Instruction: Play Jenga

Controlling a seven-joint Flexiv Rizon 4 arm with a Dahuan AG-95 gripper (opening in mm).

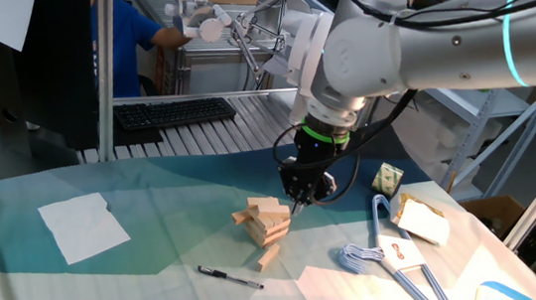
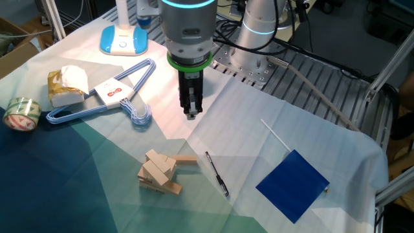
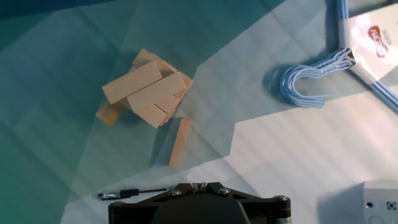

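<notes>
The Jenga stack is a small uneven pile of tan wooden blocks on the teal cloth. It also shows in the other fixed view and the hand view. One loose block lies flat beside it, also seen in the other fixed view and the hand view. My gripper hangs above the cloth, off to one side of the stack, with its fingers together and nothing in them. In one fixed view the gripper sits just right of the stack's top. In the hand view the gripper shows only at the bottom edge.
A black pen lies next to the loose block. A blue-white hanger, a wrapped packet and a tape roll lie to one side. A blue square and a white sheet lie further off.
</notes>
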